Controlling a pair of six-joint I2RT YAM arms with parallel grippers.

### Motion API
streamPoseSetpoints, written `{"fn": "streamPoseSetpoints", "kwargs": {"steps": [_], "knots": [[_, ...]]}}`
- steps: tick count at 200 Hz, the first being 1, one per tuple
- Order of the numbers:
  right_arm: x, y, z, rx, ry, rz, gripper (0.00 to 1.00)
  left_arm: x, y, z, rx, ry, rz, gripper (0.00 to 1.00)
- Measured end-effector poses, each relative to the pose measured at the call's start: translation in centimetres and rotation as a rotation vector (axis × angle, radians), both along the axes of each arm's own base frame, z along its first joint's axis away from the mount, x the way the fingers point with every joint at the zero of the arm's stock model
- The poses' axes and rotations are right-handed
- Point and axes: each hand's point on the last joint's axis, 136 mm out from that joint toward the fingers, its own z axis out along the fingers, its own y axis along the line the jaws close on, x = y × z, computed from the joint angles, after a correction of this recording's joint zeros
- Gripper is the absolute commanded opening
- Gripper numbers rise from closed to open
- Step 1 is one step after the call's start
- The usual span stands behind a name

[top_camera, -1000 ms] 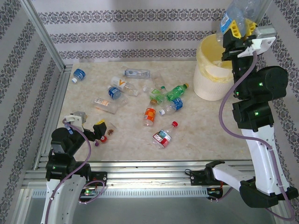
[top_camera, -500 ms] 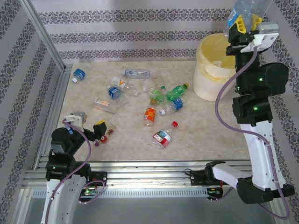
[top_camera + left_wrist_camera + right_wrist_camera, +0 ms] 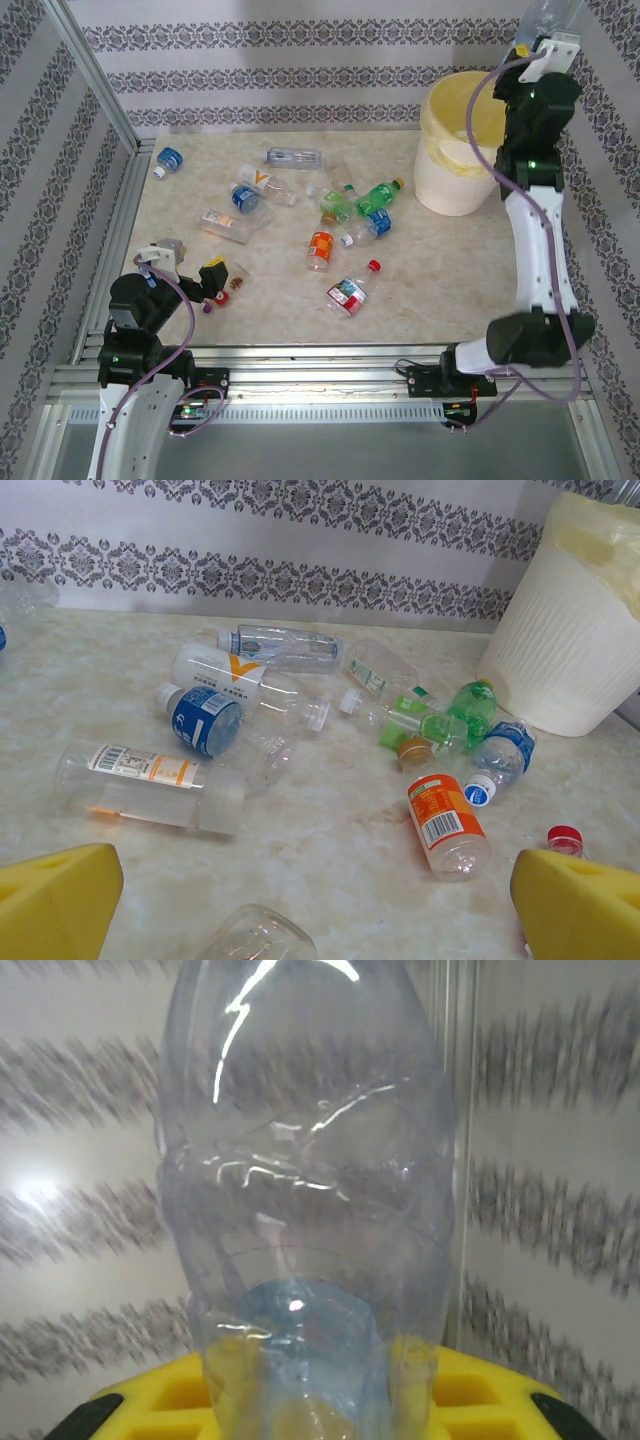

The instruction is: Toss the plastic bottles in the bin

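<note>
Plastic bottles (image 3: 320,250) lie scattered over the middle of the table (image 3: 450,270), from a blue-capped one at 10 o'clock to a red-capped one nearest the arms. The bin (image 3: 440,190) stands at 2 o'clock on the tabletop.

In the top view the right arm rises from its base at 5 o'clock in one long, nearly straight reach toward 1 o'clock. The right gripper (image 3: 540,42) sits past the bin's far rim, against the patterned wall. Its yellow pads (image 3: 470,1395) are closed on the blue-labelled end of a clear bottle (image 3: 310,1190), which sticks out beyond them.

The left arm is folded low at 7 o'clock. The left gripper (image 3: 320,900) is spread wide with nothing between its pads (image 3: 55,895), facing the scattered bottles.

A second ago the right arm was bent at the elbow, with its gripper high above the bin's far rim. It has since straightened and carried the bottle lower and farther toward 1 o'clock. The left arm and the bottles on the table have not moved.
</note>
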Motion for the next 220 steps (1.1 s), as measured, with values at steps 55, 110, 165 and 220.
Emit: {"fn": "streamPoseSetpoints", "kwargs": {"steps": [55,110,165,220], "knots": [[3.0,-1.6,-12.2,0.219,0.378,-0.025,0.77,0.0,0.0,0.0,0.0,0.0,0.002,1.0],[-0.5,1.0,-7.2,0.312,0.309,0.09,0.83,0.2,0.1,-0.2,0.001,0.01,0.003,1.0],[-3.0,6.8,-8.9,0.476,0.421,0.283,0.9,0.1,0.0,-0.2,0.001,0.01,0.003,1.0],[-7.7,15.1,-17.5,0.621,0.742,0.447,0.9,0.1,0.0,-0.2,0.0,0.01,0.0,1.0]]}}
